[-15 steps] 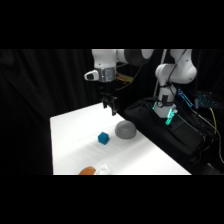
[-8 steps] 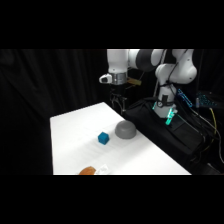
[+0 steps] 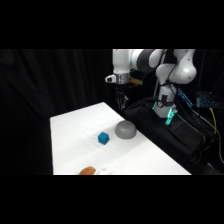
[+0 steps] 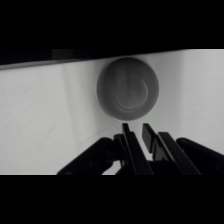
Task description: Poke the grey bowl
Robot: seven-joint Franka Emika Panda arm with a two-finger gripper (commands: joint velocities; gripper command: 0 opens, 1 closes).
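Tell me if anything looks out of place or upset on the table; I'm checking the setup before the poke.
One oddity: the grey bowl lies upside down, dome up, near the table's far edge. The blue cube sits beside it, apart. An orange object lies at the near edge. Nothing looks spilled or damaged.

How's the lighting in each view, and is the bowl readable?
Side view: table brightly lit against a black backdrop, grey bowl clear beside the blue cube. Wrist view: bowl softly shaded, without glare; the tool shows as a dark silhouette.

Dark-grey bowl (image 3: 125,129), teal-blue cube (image 3: 103,138), orange object (image 3: 88,171) — white table (image 3: 75,145), white arm (image 3: 145,60)
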